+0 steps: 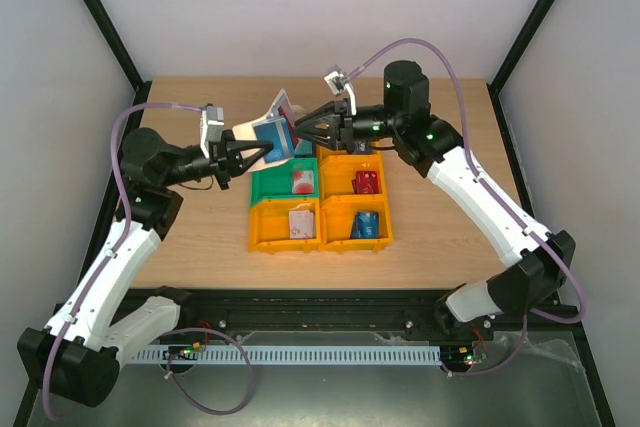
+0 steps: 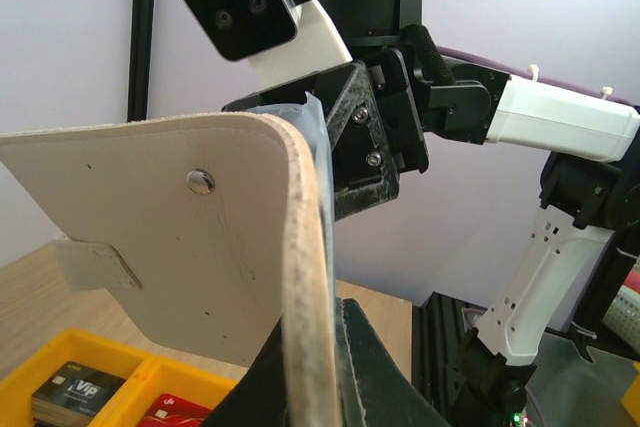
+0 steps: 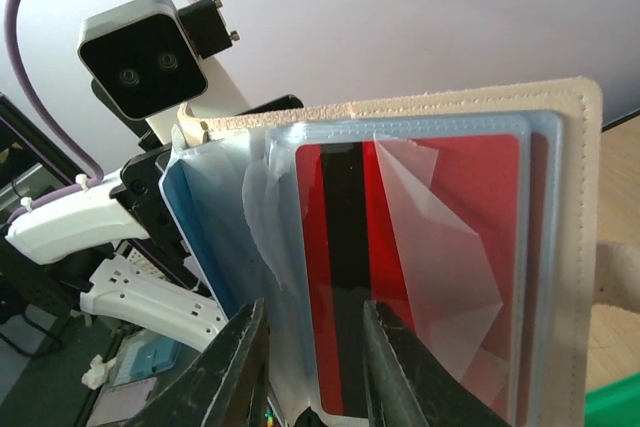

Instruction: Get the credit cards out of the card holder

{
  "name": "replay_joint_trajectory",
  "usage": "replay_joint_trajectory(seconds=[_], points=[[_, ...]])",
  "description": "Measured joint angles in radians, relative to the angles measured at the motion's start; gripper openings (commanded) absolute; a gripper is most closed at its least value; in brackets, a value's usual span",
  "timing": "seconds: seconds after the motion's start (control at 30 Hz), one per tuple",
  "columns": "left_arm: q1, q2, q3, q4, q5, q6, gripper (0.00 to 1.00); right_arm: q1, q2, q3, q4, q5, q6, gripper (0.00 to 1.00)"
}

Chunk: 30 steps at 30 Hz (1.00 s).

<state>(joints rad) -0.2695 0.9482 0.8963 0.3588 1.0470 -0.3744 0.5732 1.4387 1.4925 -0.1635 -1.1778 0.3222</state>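
Card holder (image 1: 283, 107) hangs open in the air above the table (image 1: 200, 237), between the two arms and over the far edge of the bins. Four orange bins (image 1: 265, 237) and two green bins (image 1: 268, 185) sit together mid-table, each with a loose card: a white-pink card (image 1: 302, 222) and a blue card (image 1: 368, 225) in the near pair, and a red card (image 1: 367, 182) in the middle right one. The card in the nearer green bin is white and red.

The left gripper (image 2: 310, 387) is pinched on the pale, tan-edged cover (image 2: 180, 247) of the card holder, whose edge runs down between its dark fingers. The right gripper (image 3: 315, 317) meets the holder from the other side, fingers (image 3: 235, 367) spread. In the gap between them shows the lower part of a clear pocket holding a red striped card (image 3: 420, 247), still inside the holder. A blue pocket edge (image 3: 190, 217) lies behind it.
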Motion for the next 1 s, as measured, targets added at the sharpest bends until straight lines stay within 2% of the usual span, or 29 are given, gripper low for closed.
replay_joint_trajectory(seconds=[0.83,1.0], points=[[0.003,0.003,0.000,0.010,0.008,-0.001,0.02,0.030,-0.001,-0.011,0.018,0.008,-0.010,0.28],[0.003,0.003,0.000,0.010,0.009,-0.003,0.02,0.031,-0.001,-0.011,0.018,0.007,-0.015,0.35]])
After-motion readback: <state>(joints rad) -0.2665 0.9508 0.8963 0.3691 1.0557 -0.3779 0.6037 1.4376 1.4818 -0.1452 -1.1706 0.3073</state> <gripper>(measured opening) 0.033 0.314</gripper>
